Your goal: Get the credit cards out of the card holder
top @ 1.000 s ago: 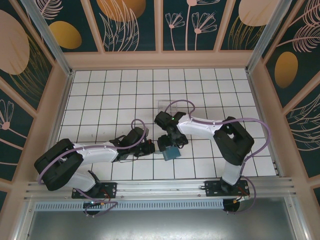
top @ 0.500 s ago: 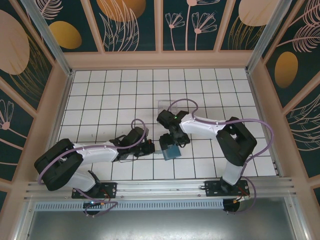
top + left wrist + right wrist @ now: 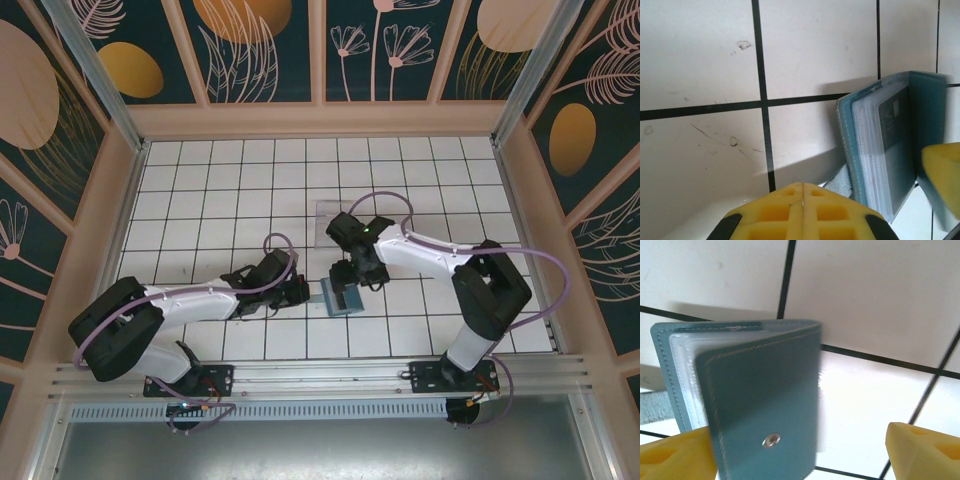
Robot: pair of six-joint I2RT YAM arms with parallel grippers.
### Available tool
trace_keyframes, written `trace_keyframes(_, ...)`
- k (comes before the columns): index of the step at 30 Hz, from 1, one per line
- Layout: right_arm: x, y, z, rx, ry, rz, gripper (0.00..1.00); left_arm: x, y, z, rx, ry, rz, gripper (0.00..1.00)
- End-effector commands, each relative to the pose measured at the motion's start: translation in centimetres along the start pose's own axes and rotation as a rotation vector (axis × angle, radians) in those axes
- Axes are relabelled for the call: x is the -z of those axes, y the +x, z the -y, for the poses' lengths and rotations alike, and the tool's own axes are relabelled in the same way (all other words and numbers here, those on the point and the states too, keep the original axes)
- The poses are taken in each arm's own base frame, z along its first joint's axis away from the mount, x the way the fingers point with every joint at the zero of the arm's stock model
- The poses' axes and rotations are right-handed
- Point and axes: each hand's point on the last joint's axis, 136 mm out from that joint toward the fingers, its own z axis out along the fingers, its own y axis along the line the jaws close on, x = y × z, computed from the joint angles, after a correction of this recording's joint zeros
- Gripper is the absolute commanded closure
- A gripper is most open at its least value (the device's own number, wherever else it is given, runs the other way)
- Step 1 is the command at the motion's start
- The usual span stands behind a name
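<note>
Jaws on the left gripper (image 3: 802, 196) sit closed by the strap tab (image 3: 839, 181), likely anchoring the card holder (image 3: 875, 150) on the tiled table (image 3: 700, 60). The right gripper (image 3: 797, 452) spreads wide astride its lifted cover (image 3: 760, 405), with a dark card (image 3: 894, 145) sleeved inside.

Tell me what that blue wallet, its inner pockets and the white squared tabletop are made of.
The card holder looks like matte teal leather or faux leather, with pale stitching and a shiny metal snap stud. The inner sleeves seem clear soft plastic: a dark card shows through. The table looks smooth, hard and white with black grid lines; real tile or print, I cannot tell.
</note>
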Motion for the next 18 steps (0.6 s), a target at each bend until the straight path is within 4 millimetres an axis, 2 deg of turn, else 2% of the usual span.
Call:
trace_keyframes(1, 0.7, 1.0, 2.5, -0.025, 0.068, -0.010, 0.18, 0.5, -0.6, -1.4, -0.031, -0.091, 0.012, 0.95)
trace_keyframes(9, 1.3, 0.8, 4.2, -0.081, 0.032, 0.017, 0.30, 0.9, -0.9, -1.9, -0.060, -0.143, 0.003, 0.95)
trace_keyframes(12, 0.7, 0.8, 3.6, -0.100, -0.049, 0.021, 0.38, 0.7, -1.0, -1.9, -0.067, -0.149, -0.001, 0.95)
trace_keyframes(18, -0.8, 0.6, 1.8, -0.121, -0.192, 0.031, 0.62, 0.2, -1.1, -1.8, -0.070, -0.162, -0.012, 0.95)
